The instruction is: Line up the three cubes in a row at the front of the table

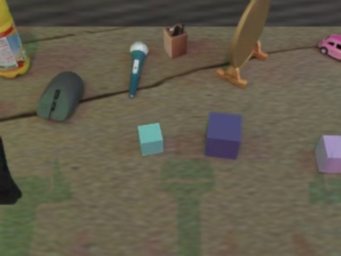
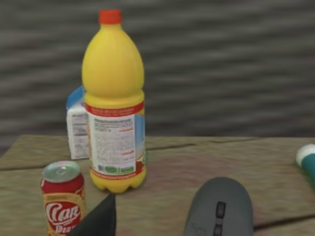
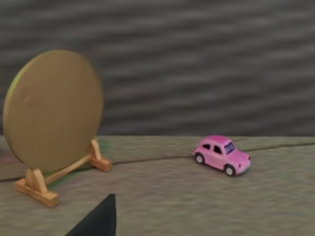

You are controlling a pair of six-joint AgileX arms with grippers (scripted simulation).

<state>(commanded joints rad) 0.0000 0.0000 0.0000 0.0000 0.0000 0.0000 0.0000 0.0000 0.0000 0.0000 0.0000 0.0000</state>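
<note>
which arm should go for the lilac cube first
Probably the right. The lilac cube sits at the table's far right edge, the right arm's side. The left arm shows only at the left edge, with the teal cube and purple cube in between.

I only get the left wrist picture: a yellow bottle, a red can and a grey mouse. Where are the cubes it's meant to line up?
Observer: The top view shows all three in front of the crack line. The teal cube is near the middle, the dark purple cube is to its right, and the pale lilac cube is at the right edge.
Operator: Is anything holding one?
Observer: No. Each sits alone on the table, and the left arm is off at the left edge.
Operator: What's at the far right corner?
Observer: A pink toy car, seen best in the right wrist view.
</note>
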